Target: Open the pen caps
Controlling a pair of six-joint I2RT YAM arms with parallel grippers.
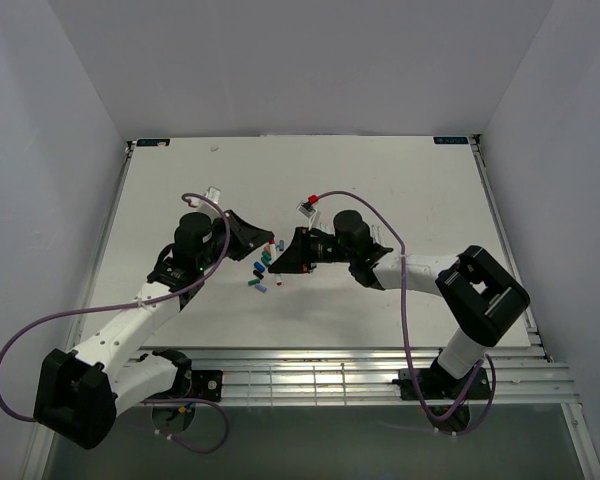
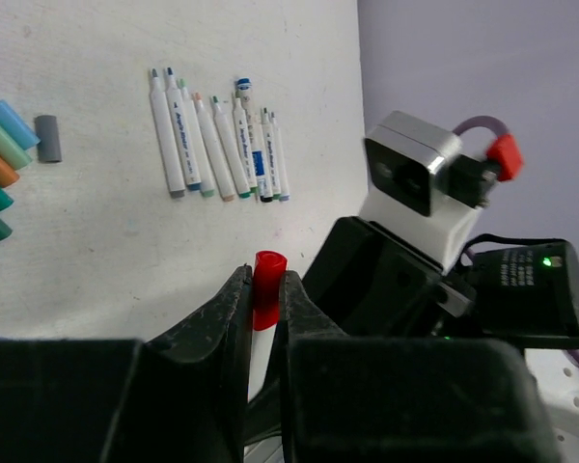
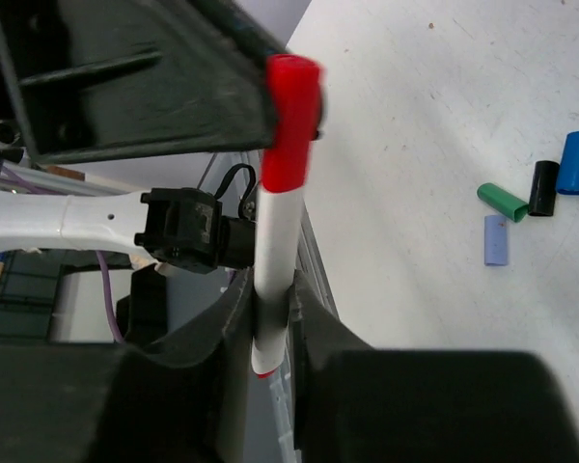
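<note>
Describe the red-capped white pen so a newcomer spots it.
Look over the white table. There the black right gripper clamps a thin white barrel, and the left gripper its red cap. Only this pen is held up; the other pens lie flat.

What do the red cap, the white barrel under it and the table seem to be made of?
Red cap: probably plastic, smooth, with a soft sheen along its edge.
Barrel: likely plastic too, glossy white, evenly coloured.
Table: unclear; matt white with fine grain, perhaps paper or painted board.

I count eight uncapped pens (image 2: pixel 217 145) ahead of left gripper (image 2: pixel 265 280), one red-capped pen (image 3: pixel 273 241) in it, about eight loose caps (image 2: pixel 5 145) leftward.
</note>
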